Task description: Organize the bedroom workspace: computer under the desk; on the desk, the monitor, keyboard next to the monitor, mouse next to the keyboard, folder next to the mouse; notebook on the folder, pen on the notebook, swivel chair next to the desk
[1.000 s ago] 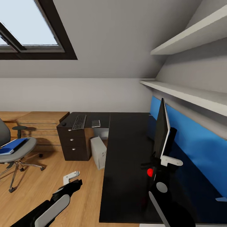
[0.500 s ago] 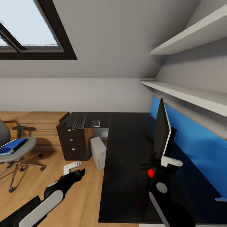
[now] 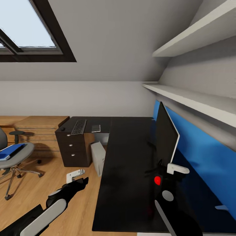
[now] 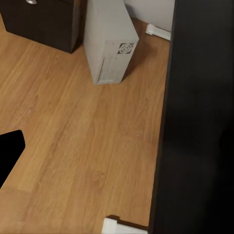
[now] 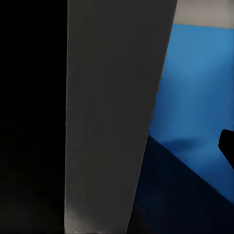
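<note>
Right gripper (image 3: 170, 171) open at monitor (image 3: 165, 137) edge over desk (image 3: 127, 170), left gripper (image 3: 76, 177) grip unclear, computer (image 4: 109, 41) ahead of it.

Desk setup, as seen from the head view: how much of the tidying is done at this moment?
Done: the computer stands under the desk, and the keyboard lies on its far wing. Under way: the right gripper is at the monitor, which stands upright on the desk. Left: the folder lies on the swivel chair, apart from the desk.
</note>
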